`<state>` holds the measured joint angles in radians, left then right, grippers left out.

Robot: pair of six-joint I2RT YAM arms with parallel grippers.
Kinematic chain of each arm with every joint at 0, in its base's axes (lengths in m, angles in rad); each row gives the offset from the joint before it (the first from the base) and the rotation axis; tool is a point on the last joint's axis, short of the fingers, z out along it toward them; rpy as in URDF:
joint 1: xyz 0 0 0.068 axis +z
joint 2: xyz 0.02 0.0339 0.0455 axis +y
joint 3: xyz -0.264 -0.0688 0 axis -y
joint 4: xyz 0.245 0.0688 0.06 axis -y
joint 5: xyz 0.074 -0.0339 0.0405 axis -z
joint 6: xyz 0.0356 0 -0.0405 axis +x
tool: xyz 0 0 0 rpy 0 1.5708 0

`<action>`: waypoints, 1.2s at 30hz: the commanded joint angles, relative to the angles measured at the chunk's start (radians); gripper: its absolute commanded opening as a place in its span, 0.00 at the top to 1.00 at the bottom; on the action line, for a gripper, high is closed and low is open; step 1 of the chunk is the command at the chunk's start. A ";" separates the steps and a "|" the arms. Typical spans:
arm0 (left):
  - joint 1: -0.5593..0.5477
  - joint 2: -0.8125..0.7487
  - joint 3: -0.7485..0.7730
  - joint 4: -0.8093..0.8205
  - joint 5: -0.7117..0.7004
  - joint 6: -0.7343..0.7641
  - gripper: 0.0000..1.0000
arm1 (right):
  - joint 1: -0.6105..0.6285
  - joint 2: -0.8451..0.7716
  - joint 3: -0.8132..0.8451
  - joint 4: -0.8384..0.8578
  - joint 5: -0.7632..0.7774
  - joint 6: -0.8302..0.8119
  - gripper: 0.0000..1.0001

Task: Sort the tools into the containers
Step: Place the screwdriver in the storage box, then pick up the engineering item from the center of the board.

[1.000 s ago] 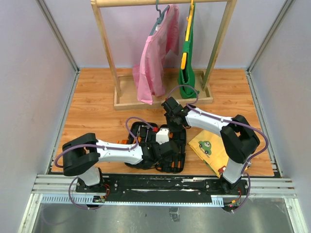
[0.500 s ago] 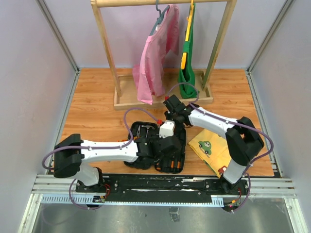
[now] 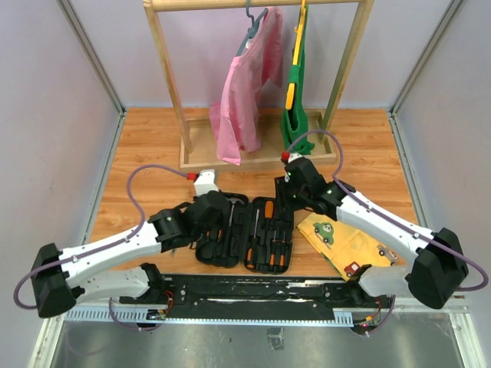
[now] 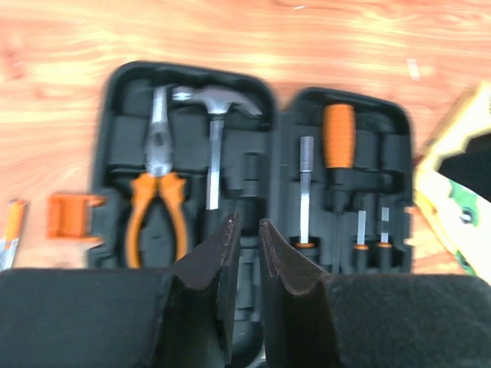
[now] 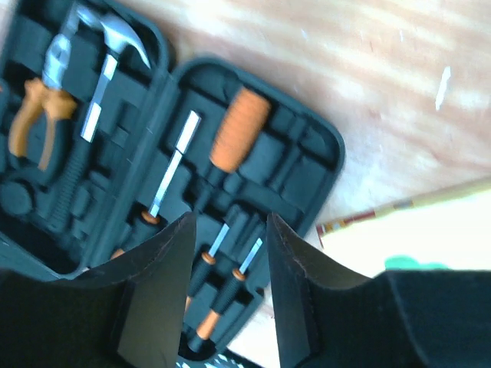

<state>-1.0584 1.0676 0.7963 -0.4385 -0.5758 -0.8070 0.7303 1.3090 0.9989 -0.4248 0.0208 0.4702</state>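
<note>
The black plastic hinged case (image 4: pixel 253 165) lies open, its moulded slots seating orange-handled steel pliers (image 4: pixel 158 172); left tool (image 4: pixel 245 224) barely parted, right tool (image 5: pixel 230 218) spread, both empty.

Plain pale lilac walls (image 3: pixel 46 115) are seen on three sides, edged by slanting aluminium struts (image 3: pixel 93 57) and evenly lit. A wooden clothes rack (image 3: pixel 165 69) is set at the far side of the light wooden surface (image 3: pixel 146 161), with a pink garment (image 3: pixel 242 107) and a green garment (image 3: pixel 295 115) hung from it. A metal rail (image 3: pixel 261 295) is fixed along the near edge.
</note>
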 commanded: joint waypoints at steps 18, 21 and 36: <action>0.476 -0.127 -0.312 0.070 0.294 0.073 0.58 | -0.008 -0.151 -0.383 0.022 -0.111 0.181 0.52; 0.477 -0.129 -0.324 0.074 0.296 0.065 0.57 | -0.009 -0.116 -0.377 0.004 -0.083 0.184 0.57; 0.535 -0.145 -0.304 0.021 0.214 0.020 0.56 | -0.171 0.007 -0.292 -0.068 0.042 0.078 0.68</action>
<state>-0.5369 0.9127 0.4709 -0.3988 -0.3187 -0.7601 0.6140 1.2675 0.6815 -0.4385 -0.0467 0.6216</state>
